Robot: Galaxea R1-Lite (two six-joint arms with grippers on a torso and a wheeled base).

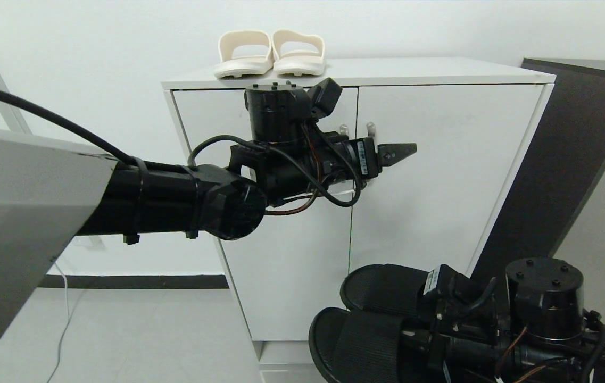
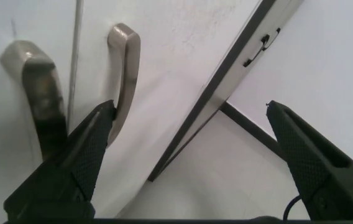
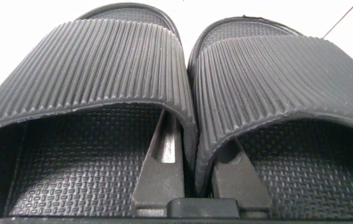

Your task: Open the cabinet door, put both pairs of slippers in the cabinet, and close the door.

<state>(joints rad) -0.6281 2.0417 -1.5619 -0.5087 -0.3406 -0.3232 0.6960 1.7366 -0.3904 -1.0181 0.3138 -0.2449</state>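
White cabinet [image 1: 440, 175] against white wall [image 1: 94, 53], pale floor [image 1: 137, 335] below.

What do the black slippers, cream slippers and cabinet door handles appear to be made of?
The black slippers look like matte rubber or foam: ribbed straps, textured footbeds. The cream slippers seem smooth moulded foam, matte. The door handles appear brushed metal, given dull reflections.
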